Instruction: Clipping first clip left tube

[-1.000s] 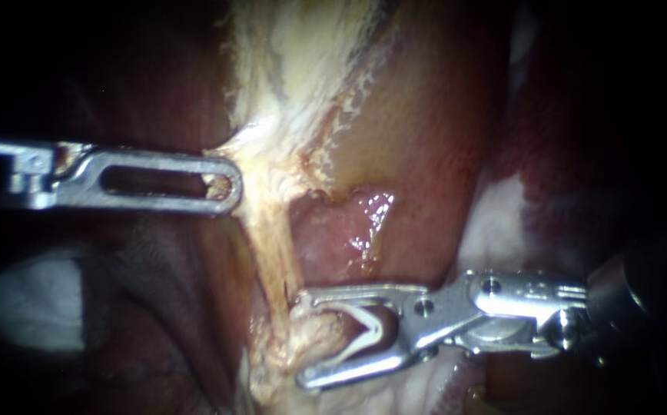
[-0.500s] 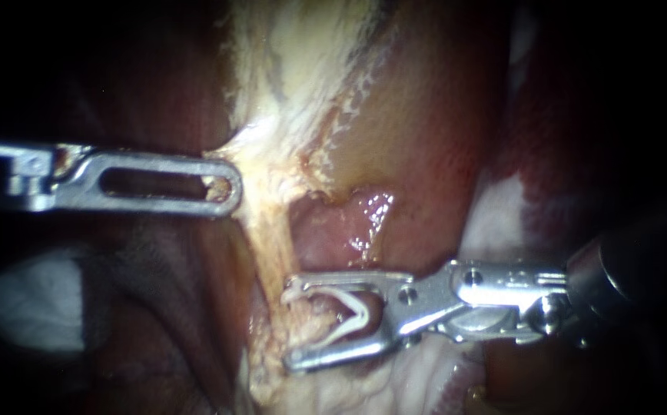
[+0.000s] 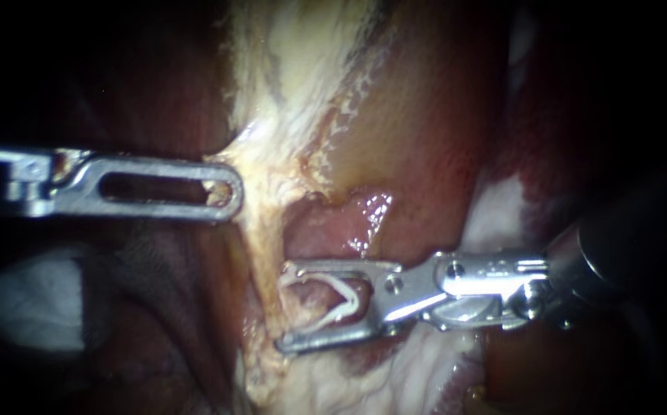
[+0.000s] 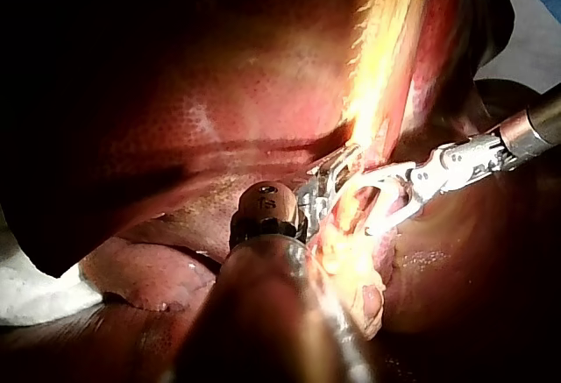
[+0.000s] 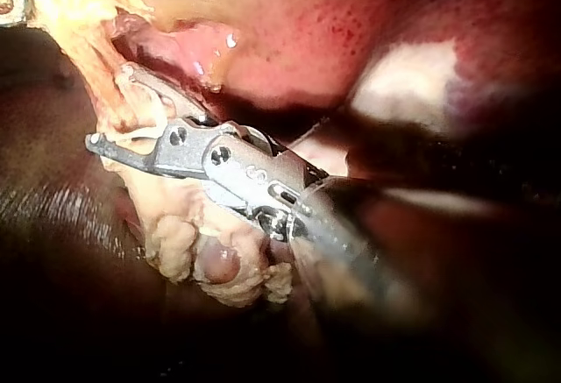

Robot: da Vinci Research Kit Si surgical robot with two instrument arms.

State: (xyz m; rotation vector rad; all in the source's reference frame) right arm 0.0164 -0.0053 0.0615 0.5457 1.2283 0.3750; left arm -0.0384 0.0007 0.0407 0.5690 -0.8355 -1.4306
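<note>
One clip (image 3: 339, 301) in right instrument (image 3: 283, 307) jaws, not yet astride tube (image 3: 268, 242); endoscope only.

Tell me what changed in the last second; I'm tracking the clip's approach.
The right tool, its jaws carrying the open clip, moved left and slightly up, but the tube is still only at their tips. The clip is not yet closed. The left tool kept its grip on the tissue and did not move.

White clip (image 3: 346, 301) is beside pale tube (image 3: 270, 247).
</note>
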